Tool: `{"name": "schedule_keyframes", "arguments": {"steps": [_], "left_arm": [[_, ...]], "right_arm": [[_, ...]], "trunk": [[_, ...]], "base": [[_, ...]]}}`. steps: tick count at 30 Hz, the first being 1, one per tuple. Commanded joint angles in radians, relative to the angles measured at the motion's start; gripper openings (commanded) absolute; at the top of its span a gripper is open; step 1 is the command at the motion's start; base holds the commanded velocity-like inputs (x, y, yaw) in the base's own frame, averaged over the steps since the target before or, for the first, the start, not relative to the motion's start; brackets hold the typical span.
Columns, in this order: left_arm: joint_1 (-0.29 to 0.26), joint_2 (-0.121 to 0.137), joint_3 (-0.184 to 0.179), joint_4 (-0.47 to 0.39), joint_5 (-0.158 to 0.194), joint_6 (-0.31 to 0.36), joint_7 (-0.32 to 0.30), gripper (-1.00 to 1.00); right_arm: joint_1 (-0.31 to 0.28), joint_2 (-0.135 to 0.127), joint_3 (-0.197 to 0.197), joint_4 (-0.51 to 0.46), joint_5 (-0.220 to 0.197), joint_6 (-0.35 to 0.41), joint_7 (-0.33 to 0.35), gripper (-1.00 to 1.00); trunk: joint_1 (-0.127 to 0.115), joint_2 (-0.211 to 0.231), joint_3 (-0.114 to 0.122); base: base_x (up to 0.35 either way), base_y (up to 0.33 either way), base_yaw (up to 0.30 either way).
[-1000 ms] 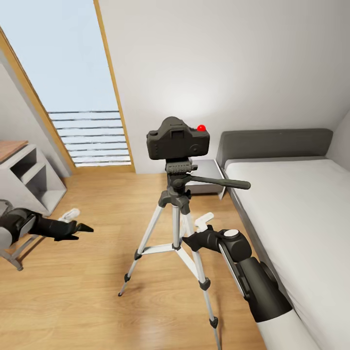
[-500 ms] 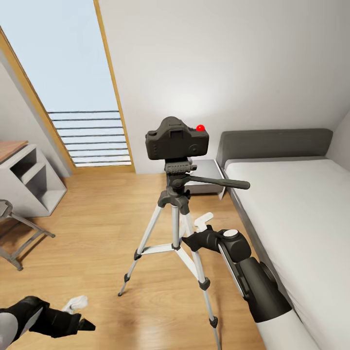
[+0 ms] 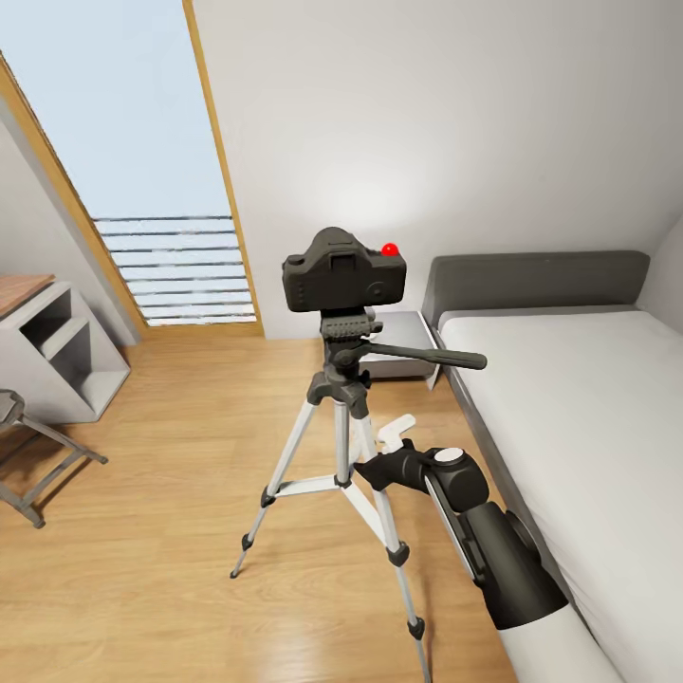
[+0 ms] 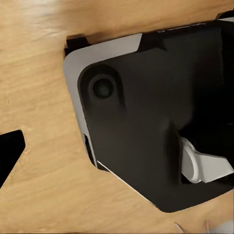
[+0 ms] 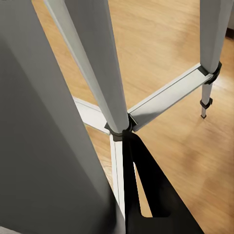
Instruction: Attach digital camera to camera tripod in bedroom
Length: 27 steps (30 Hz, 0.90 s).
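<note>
Your left arm has dropped out of the head view; camera (image 3: 343, 270) sits on tripod (image 3: 340, 446) by the bed (image 3: 569, 398), apparently attached; right tool (image 3: 391, 446) beside a leg, finger spacing indeterminable.

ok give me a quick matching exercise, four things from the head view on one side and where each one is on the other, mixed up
Things:
1. camera
2. tripod
3. bed
4. right gripper

Places:
A. along the wall on the robot's right
B. on the tripod's head
C. low beside the tripod's legs
D. standing on the wood floor

Pairs: 1-B, 2-D, 3-A, 4-C
</note>
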Motion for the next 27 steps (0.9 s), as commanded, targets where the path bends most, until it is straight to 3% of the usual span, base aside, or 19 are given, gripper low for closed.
{"name": "schedule_keyframes", "arguments": {"steps": [1,6,9,10,14,18,19,21,27], "left_arm": [[0.01,-0.017,-0.002,0.0,0.041,-0.001,0.097,1.0],[0.024,-0.064,0.001,0.0,0.175,-0.01,0.304,1.0],[0.027,-0.083,0.002,0.0,0.274,-0.01,0.402,1.0],[0.028,-0.09,0.002,0.0,0.338,-0.009,0.458,1.0],[0.03,-0.097,0.002,0.001,0.448,-0.008,0.549,1.0],[0.038,-0.101,0.002,0.001,0.524,-0.008,0.613,1.0],[0.046,-0.102,0.002,0.001,0.547,-0.009,0.63,1.0],[0.055,-0.105,0.002,0.0,0.568,-0.013,0.645,1.0],[0.063,-0.112,0.002,0.0,0.581,-0.017,0.649,1.0]], "right_arm": [[-0.001,0.001,-0.001,-0.001,0.007,0.002,0.009,-1.0],[-0.001,-0.001,-0.001,0.0,0.004,0.002,0.009,-1.0],[-0.001,-0.003,-0.001,0.0,0.006,0.002,0.009,-1.0],[-0.001,-0.004,-0.001,0.0,0.006,0.002,0.009,-1.0],[-0.001,-0.006,-0.001,0.0,0.005,0.002,0.009,-1.0],[-0.001,-0.006,-0.001,0.0,0.006,0.002,0.009,-1.0],[-0.001,-0.005,-0.002,0.0,0.006,0.002,0.009,1.0],[-0.001,-0.005,-0.002,0.0,0.005,0.003,0.01,1.0],[-0.001,-0.005,-0.003,0.0,0.005,0.003,0.009,1.0]], "trunk": [[0.001,-0.002,-0.002],[0.001,-0.002,-0.002],[0.001,-0.002,-0.002],[0.001,-0.002,-0.002],[0.001,-0.002,-0.002],[0.001,-0.002,-0.002],[0.001,-0.002,-0.002],[0.001,-0.002,-0.002],[0.001,-0.002,-0.002]], "base": [[0.0,0.0,0.0],[0.0,0.0,0.0],[0.0,0.0,0.0],[0.0,0.0,0.0],[0.0,0.0,0.0],[0.0,0.0,0.0],[0.0,0.0,0.0],[0.0,0.0,0.0],[0.0,0.0,0.0]]}}
